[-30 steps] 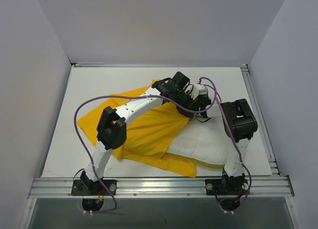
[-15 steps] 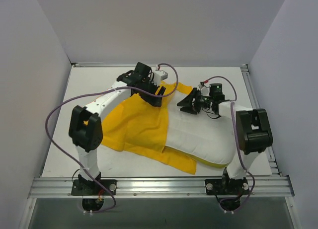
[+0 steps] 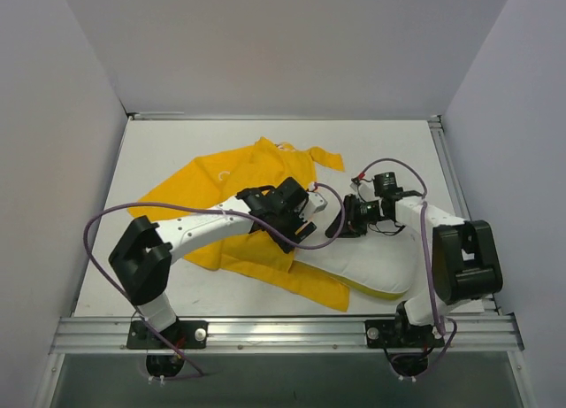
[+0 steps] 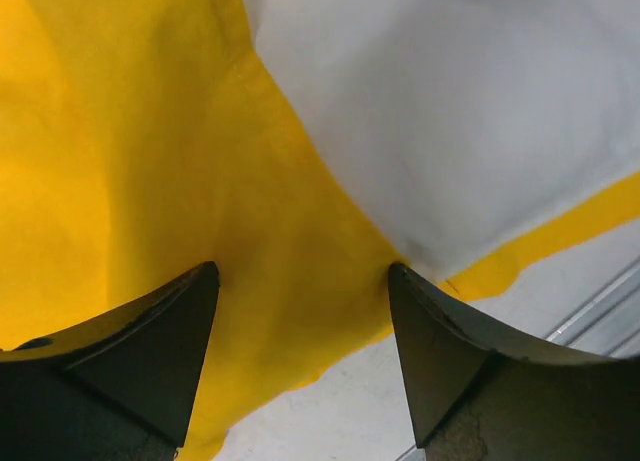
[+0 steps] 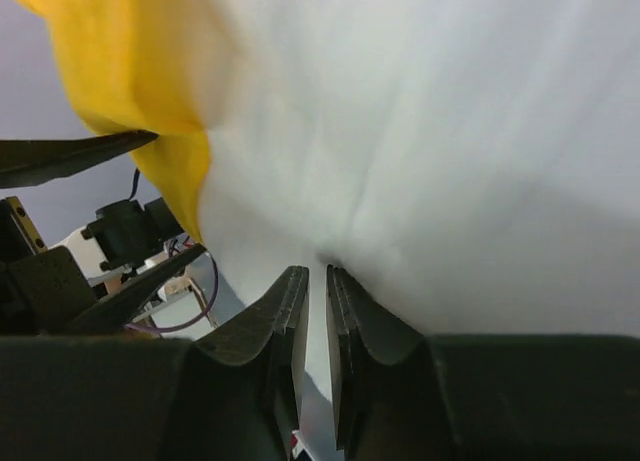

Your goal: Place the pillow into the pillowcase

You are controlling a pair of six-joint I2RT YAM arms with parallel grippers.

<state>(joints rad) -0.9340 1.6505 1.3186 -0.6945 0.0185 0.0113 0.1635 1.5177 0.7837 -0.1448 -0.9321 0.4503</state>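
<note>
The white pillow (image 3: 371, 253) lies at the front right of the table, its left part under the yellow pillowcase (image 3: 221, 173), which spreads crumpled to the left and back. My left gripper (image 3: 305, 218) hovers over the edge where the cloth meets the pillow. Its wrist view shows the left gripper (image 4: 302, 276) open, with the pillowcase (image 4: 150, 131) and pillow (image 4: 450, 101) below and nothing between the fingers. My right gripper (image 3: 339, 224) presses on the pillow's top left. In its own view the right gripper (image 5: 318, 269) stands almost together, pinching a pucker of the pillow (image 5: 450, 131) beside the pillowcase edge (image 5: 130, 71).
A metal rail (image 3: 283, 330) runs along the table's near edge, and grey walls close in the left, back and right. Purple cables (image 3: 115, 218) loop over both arms. The two grippers are only a few centimetres apart.
The left arm let go of the pillowcase at the back, swung to the middle and opened. The right gripper moved across onto the pillow and closed on its fabric.
</note>
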